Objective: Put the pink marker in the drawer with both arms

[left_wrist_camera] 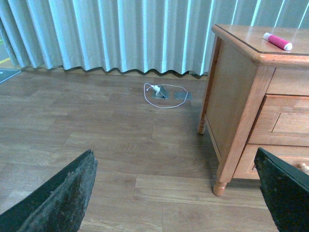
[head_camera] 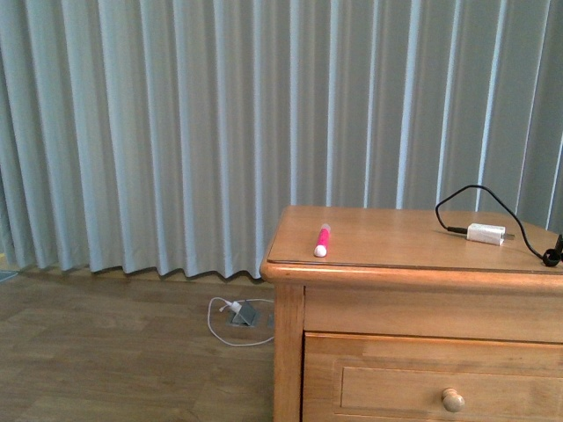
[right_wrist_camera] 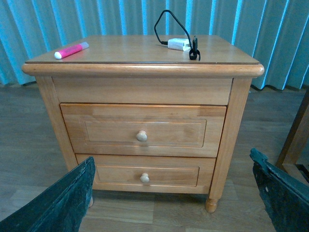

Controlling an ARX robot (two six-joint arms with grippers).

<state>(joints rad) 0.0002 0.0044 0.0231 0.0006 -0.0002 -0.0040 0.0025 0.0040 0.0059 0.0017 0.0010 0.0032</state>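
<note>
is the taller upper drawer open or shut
Shut. The taller honey-coloured wooden drawer sits flush in the front of the wooden nightstand, no gap showing.

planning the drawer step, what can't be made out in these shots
Inside of the drawer: hidden by its shut front, every view.
Drawer's lower part, front view: cut off by the bottom edge.
Grey item on the floor: too small to name, front and left wrist views.
Arms: absent from front view; wrist views show only fingers, cropped by edges.
</note>
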